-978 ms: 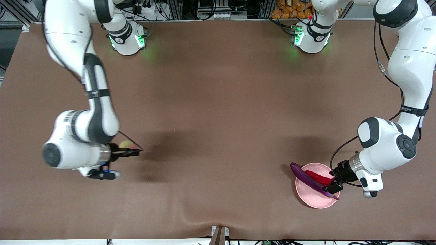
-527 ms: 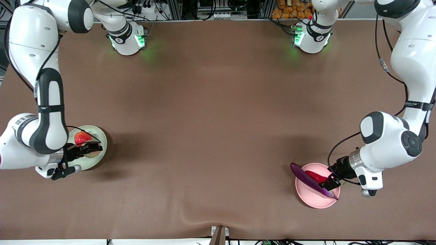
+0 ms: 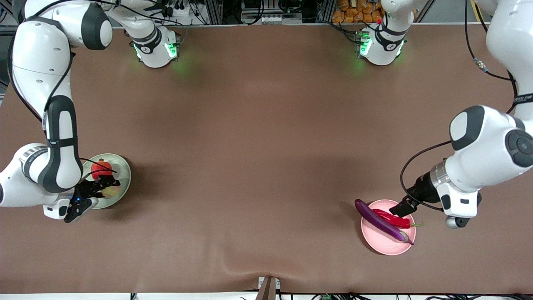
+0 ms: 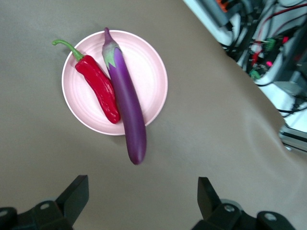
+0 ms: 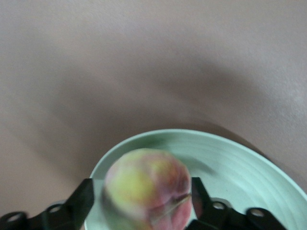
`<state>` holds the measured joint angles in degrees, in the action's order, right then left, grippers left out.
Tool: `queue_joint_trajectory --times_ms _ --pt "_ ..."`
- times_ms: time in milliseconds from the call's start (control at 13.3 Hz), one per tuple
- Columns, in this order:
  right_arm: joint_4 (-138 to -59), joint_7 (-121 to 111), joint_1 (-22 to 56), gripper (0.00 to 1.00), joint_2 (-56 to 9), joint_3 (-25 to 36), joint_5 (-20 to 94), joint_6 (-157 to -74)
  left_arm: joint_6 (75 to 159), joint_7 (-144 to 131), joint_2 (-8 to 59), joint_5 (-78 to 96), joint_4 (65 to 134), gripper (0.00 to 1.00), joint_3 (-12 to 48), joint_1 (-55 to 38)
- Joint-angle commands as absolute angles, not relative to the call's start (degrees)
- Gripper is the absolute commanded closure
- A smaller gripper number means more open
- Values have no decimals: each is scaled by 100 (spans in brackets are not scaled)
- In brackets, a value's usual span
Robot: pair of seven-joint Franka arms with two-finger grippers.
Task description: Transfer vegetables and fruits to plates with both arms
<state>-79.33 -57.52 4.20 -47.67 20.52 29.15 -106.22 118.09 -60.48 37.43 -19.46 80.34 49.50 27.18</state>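
The pale green plate lies near the right arm's end of the table. The red pomegranate sits on it. My right gripper is low over this plate, and its fingers stand open around the yellow-pink peach. In the right wrist view the peach rests on the green plate inside my right gripper, with a gap at one finger. The pink plate holds the purple eggplant and the red chili. My left gripper is open and empty above its edge. The left wrist view shows the left gripper, eggplant, chili and pink plate.
The eggplant's rounded end hangs over the pink plate's rim onto the brown table cover. Cables and equipment lie past the table edge near the pink plate. The arms' green-lit bases stand along the edge farthest from the front camera.
My right gripper carried the peach over to the green plate, lowered it there and opened. My left gripper has lifted up and away from the eggplant and chili on the pink plate.
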Motion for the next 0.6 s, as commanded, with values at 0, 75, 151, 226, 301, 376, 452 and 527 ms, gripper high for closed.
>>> queue_joint_trajectory --times_ms 0,75,151,226,301,376,452,527 --pt "-7928 -5015 439 0 -4571 1986 2953 -10040 11524 -6012 3368 -1819 8165 0 5062 2812" --pt "-7945 -4723 526 0 -4466 1995 2936 -9976 11392 -6012 3227 -1819 8156 0 5071 2812" --pt "-8032 -4511 597 0 -4387 2004 2927 -9906 11260 -6012 3121 -1811 8139 0 5080 2812" --pt "-8181 -4222 685 0 -4212 2013 2918 -9897 11050 -6012 3007 -1811 8130 0 5132 2812" --pt "-8374 -3914 807 0 -4019 2021 2892 -9905 10865 -6012 2858 -1802 8121 0 5150 2812" --pt "-8593 -3633 1035 0 -3782 2187 2883 -9905 10759 -6003 2700 -1793 8121 0 5150 2821" --pt "-8778 -3291 1368 0 -3605 2423 2883 -9905 10662 -5916 2585 -1706 8104 0 5150 2821" --pt "-8954 -2852 1562 0 -3403 2478 2848 -9905 10574 -5758 2471 -1557 8025 0 5142 2830"
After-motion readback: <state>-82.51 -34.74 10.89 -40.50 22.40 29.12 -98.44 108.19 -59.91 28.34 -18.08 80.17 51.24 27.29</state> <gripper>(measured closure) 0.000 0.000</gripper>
